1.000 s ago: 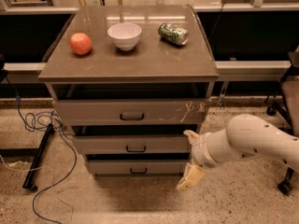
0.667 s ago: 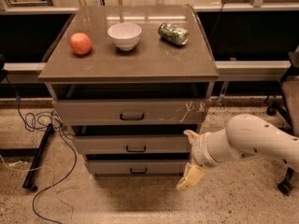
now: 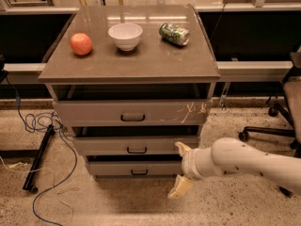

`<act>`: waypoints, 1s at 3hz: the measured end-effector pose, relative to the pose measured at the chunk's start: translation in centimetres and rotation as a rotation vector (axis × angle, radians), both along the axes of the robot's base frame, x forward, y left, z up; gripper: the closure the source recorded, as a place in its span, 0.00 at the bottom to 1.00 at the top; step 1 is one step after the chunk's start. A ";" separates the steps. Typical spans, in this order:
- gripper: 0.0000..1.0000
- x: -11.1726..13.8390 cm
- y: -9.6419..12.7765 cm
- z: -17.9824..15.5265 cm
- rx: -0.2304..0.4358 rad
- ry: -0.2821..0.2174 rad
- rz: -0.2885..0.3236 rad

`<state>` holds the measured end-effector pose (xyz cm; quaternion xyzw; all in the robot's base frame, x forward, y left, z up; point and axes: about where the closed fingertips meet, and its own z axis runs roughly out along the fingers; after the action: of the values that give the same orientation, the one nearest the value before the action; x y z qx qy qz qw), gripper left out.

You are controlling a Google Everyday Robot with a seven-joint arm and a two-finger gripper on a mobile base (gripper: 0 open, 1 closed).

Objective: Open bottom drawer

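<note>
The bottom drawer [image 3: 136, 168] is the narrowest of three grey-taupe drawers in the cabinet, with a plain front and a small black bar handle [image 3: 139, 173] at centre. It sits pushed in, low near the floor. My gripper [image 3: 180, 169] hangs at the end of the white arm, just right of the drawer's right end, at the drawer's height. Its two cream fingers are spread apart, one up [image 3: 182, 148] and one down [image 3: 178, 188], with nothing between them. It is clear of the handle, to its right.
The middle drawer [image 3: 136, 145] and the wide scratched top drawer [image 3: 131, 112] sit above. On the cabinet top [image 3: 141, 62] lie an apple [image 3: 81, 44], a white bowl [image 3: 125, 35] and a green can [image 3: 174, 34]. Cables [image 3: 42, 126] lie at left, an office chair base [image 3: 268, 126] at right.
</note>
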<state>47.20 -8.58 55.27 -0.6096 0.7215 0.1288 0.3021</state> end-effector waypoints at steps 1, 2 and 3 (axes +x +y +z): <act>0.00 1.1 1.0 -4.9 0.046 0.037 0.025; 0.00 3.0 1.3 -9.1 0.100 0.114 0.053; 0.00 6.1 -0.1 -12.4 0.149 0.192 0.031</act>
<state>53.30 -8.71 42.82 -0.5812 0.7261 0.2446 0.2741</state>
